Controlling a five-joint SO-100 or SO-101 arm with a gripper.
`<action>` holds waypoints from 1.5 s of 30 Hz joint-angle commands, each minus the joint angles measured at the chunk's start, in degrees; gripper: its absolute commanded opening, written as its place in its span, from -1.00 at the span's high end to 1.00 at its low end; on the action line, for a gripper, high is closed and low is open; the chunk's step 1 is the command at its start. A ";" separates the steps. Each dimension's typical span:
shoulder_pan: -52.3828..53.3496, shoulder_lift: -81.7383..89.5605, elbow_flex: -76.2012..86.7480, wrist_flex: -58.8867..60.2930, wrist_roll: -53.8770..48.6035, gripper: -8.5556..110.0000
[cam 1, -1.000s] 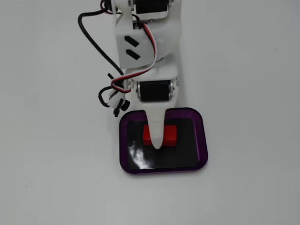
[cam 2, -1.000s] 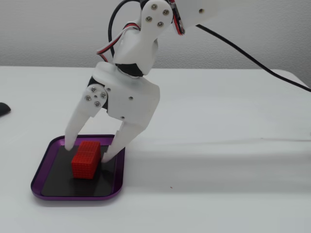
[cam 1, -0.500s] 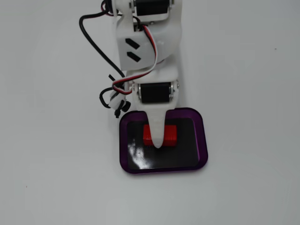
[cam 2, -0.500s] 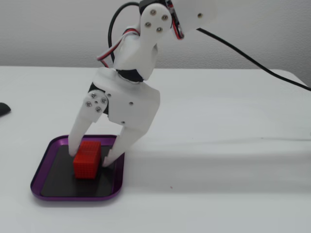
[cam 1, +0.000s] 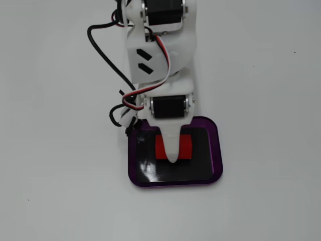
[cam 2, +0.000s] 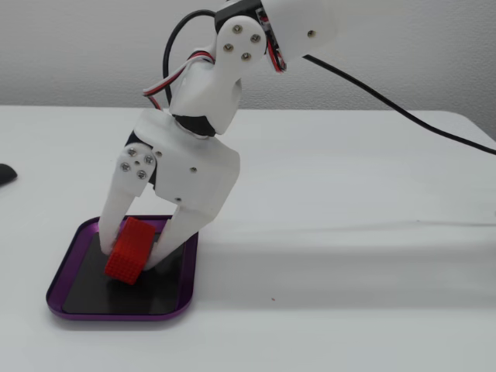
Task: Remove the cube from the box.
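**Gripper closed on red cube, cube tilted inside purple-rimmed box**

Setup: white SO-100-type arm [cam 2: 198, 151] on a white table [cam 2: 349, 256]. Two fixed views, one looking down from above, one from the side at low height.

Box [cam 1: 217, 150]: shallow tray, translucent purple rim, glossy black floor, rounded corners. Sits flat on the table. In the side view [cam 2: 58, 291] it is at lower left; in the top-down view it is just below centre.

Cube [cam 2: 129, 249]: bright red block with a finely studded face. Side view shows it tipped, one lower corner down near the black floor, the upper end raised. Cannot tell whether that corner touches the floor or hangs just clear of it. It stays within the box outline in both views. From above [cam 1: 186, 146] only red strips show on either side of the white finger that covers its middle.

Gripper [cam 2: 136, 254]: pincer narrowed onto the cube, holding it. Side view shows one white finger [cam 2: 116, 209] against the cube's left face and the other against its right face, both reaching down into the box. From above the gripper [cam 1: 173, 159] points toward the bottom of the picture, tip over the black floor.

Other: black cable [cam 2: 403, 108] runs from the upper arm off to the right in the side view; red, white and black wires [cam 1: 133, 98] loop beside the wrist. Small dark object [cam 2: 6, 173] at the left edge of the side view, unidentifiable
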 commanded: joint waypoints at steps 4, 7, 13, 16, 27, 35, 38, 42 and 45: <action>-0.18 0.00 -0.53 2.29 0.18 0.86; 0.09 3.43 -0.09 2.55 0.18 0.86; 0.09 19.69 1.49 4.31 0.26 0.86; -0.18 27.77 2.20 6.42 0.18 0.86; 0.09 43.33 19.86 2.99 -0.70 0.86; -0.35 60.29 45.97 -8.79 -0.70 0.86; -0.26 66.71 51.77 -9.40 -0.70 0.86; -0.26 71.81 58.36 -12.39 -2.46 0.86; -0.26 71.98 64.78 -16.35 -3.25 0.86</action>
